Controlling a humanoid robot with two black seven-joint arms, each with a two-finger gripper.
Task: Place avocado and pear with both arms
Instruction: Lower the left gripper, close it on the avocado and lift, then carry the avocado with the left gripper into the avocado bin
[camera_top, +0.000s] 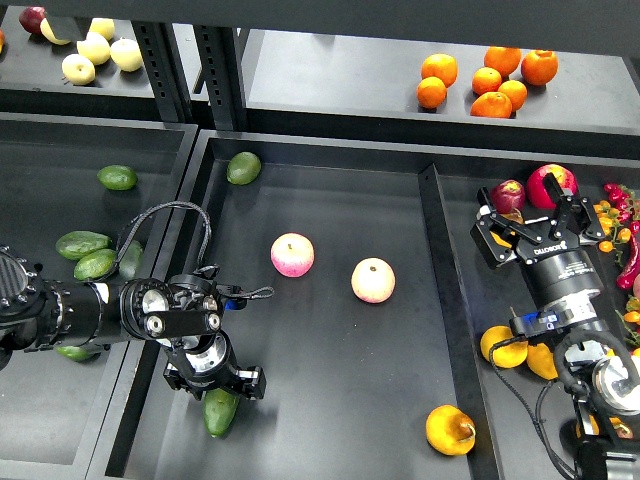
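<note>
Nearest the camera, the avocado (220, 411), long and glossy dark green, lies at the front left of the middle tray (330, 400), with the left gripper (216, 381) directly over its upper end; the fingers are seen end-on and dark, so whether they pinch the fruit or merely sit above it cannot be told. Along the same front edge, toward the tray's right side, rests the pear (450, 430), yellow-orange with its brownish stub pointing right, well apart from either arm. Farther in, two pink-yellow apples (292, 255) lie side by side near the tray's center, and a shorter, rounder green avocado (243, 167) sits in the far left corner. In the right-hand bin, the right gripper (532, 228) hangs with its fingers spread and nothing between them, just in front of a dark red fruit (508, 196) and a red apple (552, 185). In the left bin, several green avocados (82, 244) cluster beside the left arm. On the far shelf lie a group of oranges (487, 78) at right and pale yellow fruit (95, 48) at left.
</note>
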